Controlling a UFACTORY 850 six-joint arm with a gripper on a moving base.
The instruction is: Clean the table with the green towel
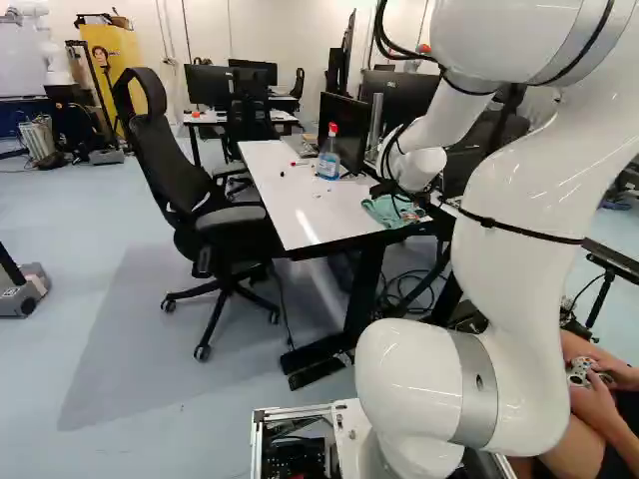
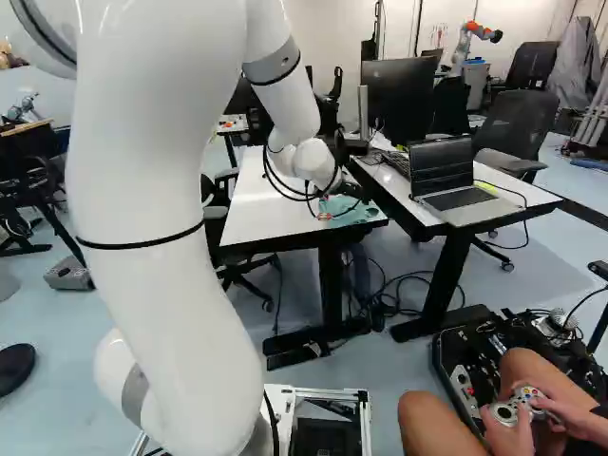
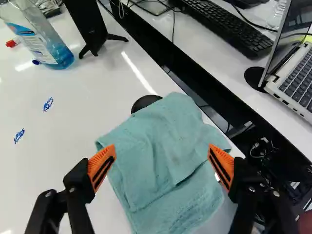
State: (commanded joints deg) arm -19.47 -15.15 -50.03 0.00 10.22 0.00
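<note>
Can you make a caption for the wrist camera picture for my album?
An open gripper at the green towel on a white table, with a bottle of blue liquid beyond.

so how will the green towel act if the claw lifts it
The towel will likely sag, as it lies in soft folds. It should be light for its size, being thin cloth. Its fuzzy-looking surface probably won't slip.

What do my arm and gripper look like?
The arm is glossy white with rounded joints, silver-grey bands and black straps around it; loose black cables run along its upper part. The gripper is black, with visible screws and two fingers, each tipped by a ribbed orange pad with a black inset.
</note>
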